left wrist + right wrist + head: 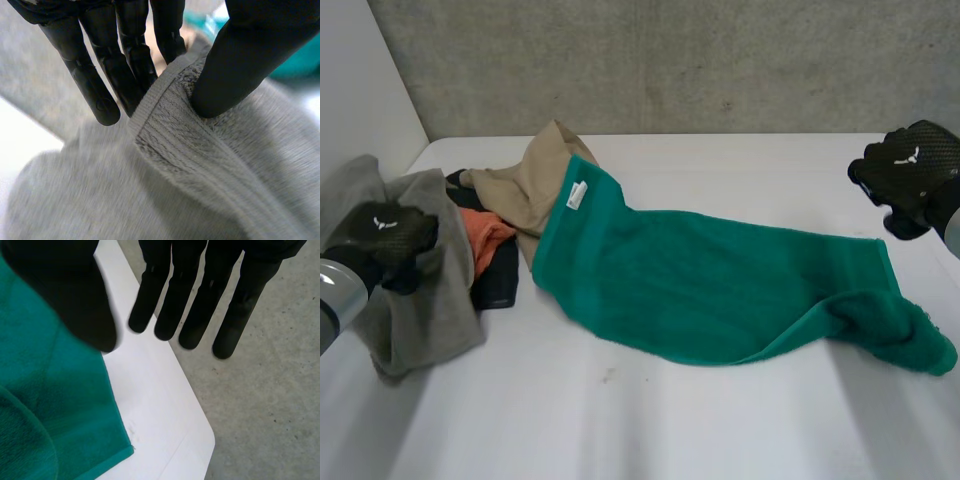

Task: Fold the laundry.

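A grey towel (430, 310) lies bunched at the table's left edge, and my left hand (382, 235) holds it up there. In the left wrist view, the thumb (235, 65) and fingers (125, 55) pinch the grey towel's hem (165, 125) between them. A green towel (700, 280) stretches across the middle of the table, its right end rumpled. My right hand (910, 165) hovers above the table's far right side, past that end. Its fingers (200, 300) are straight and empty, with the green towel's edge (55, 400) under the thumb.
A beige cloth (525, 180), an orange cloth (485, 235) and a dark cloth (498, 280) are heaped between the two towels. The white table (720, 420) has bare room in front. Its right corner (200, 440) drops off to a concrete floor (270, 405).
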You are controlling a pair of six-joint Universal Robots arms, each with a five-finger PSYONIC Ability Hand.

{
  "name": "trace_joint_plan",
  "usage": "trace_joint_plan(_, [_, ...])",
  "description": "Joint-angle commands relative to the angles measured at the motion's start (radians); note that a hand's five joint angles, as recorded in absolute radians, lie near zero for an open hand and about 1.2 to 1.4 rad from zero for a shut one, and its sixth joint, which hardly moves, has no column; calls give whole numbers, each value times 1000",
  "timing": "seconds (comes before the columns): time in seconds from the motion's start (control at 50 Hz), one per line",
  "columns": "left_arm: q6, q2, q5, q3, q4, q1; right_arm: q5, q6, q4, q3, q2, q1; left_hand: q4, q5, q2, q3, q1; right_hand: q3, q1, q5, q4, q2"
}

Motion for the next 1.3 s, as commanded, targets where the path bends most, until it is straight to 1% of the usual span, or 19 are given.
trace_joint_plan(0.02, [217, -268, -161, 109, 45, 64, -7, -5, -60, 65, 8, -11, 197, 244, 200, 207, 232, -454, -449, -462, -466, -447])
trace_joint_plan(0.06, [233, -300, -230, 143, 24, 47, -7, -2, -83, 74, 12, -15, 165, 212, 169, 176, 200, -659, -654, -667, -671, -652])
trace_joint_plan(0.08, [231, -296, -241, 148, 16, 32, -8, -2, -90, 77, 15, -18, 46, 92, 49, 56, 80, -734, -728, -742, -745, -726])
trace_joint_plan(0.14, [187, -239, -214, 158, 10, -28, -10, -2, -107, 86, 16, -21, -374, -327, -370, -363, -339, -734, -728, -742, -745, -726])
trace_joint_plan(0.16, [172, -221, -201, 161, 12, -42, -11, 0, -110, 88, 16, -23, -567, -520, -564, -557, -532, -734, -728, -742, -745, -726])
trace_joint_plan(0.18, [140, -184, -171, 166, 15, -68, -11, 1, -114, 91, 16, -26, -1025, -978, -1021, -1014, -990, -734, -728, -742, -745, -726])
trace_joint_plan(0.28, [64, -128, -105, 230, 10, -145, -17, 21, -134, 102, 16, -31, -1025, -978, -1021, -1014, -990, -734, -728, -742, -745, -726])
trace_joint_plan(0.4, [-3, -208, -105, 397, -34, -212, -30, 38, -156, 115, 22, -40, -1025, -978, -1021, -1014, -990, -734, -728, -742, -745, -726])
trace_joint_plan(0.5, [-43, -395, -91, 652, -163, -237, -34, 37, -180, 126, 44, -49, -1025, -978, -1021, -1014, -990, -734, -728, -742, -745, -726])
trace_joint_plan(0.66, [-53, -685, -49, 1020, -280, -246, -33, 35, -211, 131, 96, -64, -1025, -978, -1021, -1014, -990, -734, -728, -742, -745, -726])
trace_joint_plan(0.8, [-49, -890, 38, 1240, -271, -254, -30, 35, -240, 141, 136, -70, -1025, -978, -1021, -1014, -990, -734, -728, -742, -745, -726])
trace_joint_plan(0.94, [-46, -1033, 57, 1349, -258, -244, -28, 33, -265, 157, 156, -72, -1025, -978, -1021, -1014, -990, -734, -728, -742, -745, -726])
trace_joint_plan(0.98, [-46, -1067, 53, 1370, -245, -238, -27, 32, -272, 163, 159, -72, -849, -802, -846, -839, -814, -734, -728, -742, -745, -726])
trace_joint_plan(1.0, [-48, -1073, 52, 1373, -239, -238, -27, 32, -275, 163, 162, -72, -688, -641, -685, -678, -653, -734, -728, -742, -745, -726])
trace_joint_plan(1.02, [-51, -1076, 50, 1376, -229, -238, -27, 32, -278, 163, 163, -72, -437, -390, -433, -426, -402, -734, -728, -742, -745, -726])
trace_joint_plan(1.04, [-53, -1070, 41, 1375, -210, -235, -25, 32, -280, 163, 168, -72, 19, 66, 23, 30, 54, -734, -728, -742, -745, -726])
trace_joint_plan(1.06, [-57, -1064, 31, 1373, -197, -234, -25, 30, -280, 163, 168, -71, 195, 242, 199, 206, 230, -734, -728, -742, -745, -726])
trace_joint_plan(1.18, [-161, -917, -115, 1318, -15, -195, -20, 32, -280, 163, 170, -55, 197, 244, 200, 207, 232, -734, -728, -742, -745, -726])
trace_joint_plan(1.3, [-260, -724, -193, 1220, 140, -111, -17, 32, -280, 174, 165, -40, 197, 244, 200, 207, 232, -734, -728, -742, -745, -726])
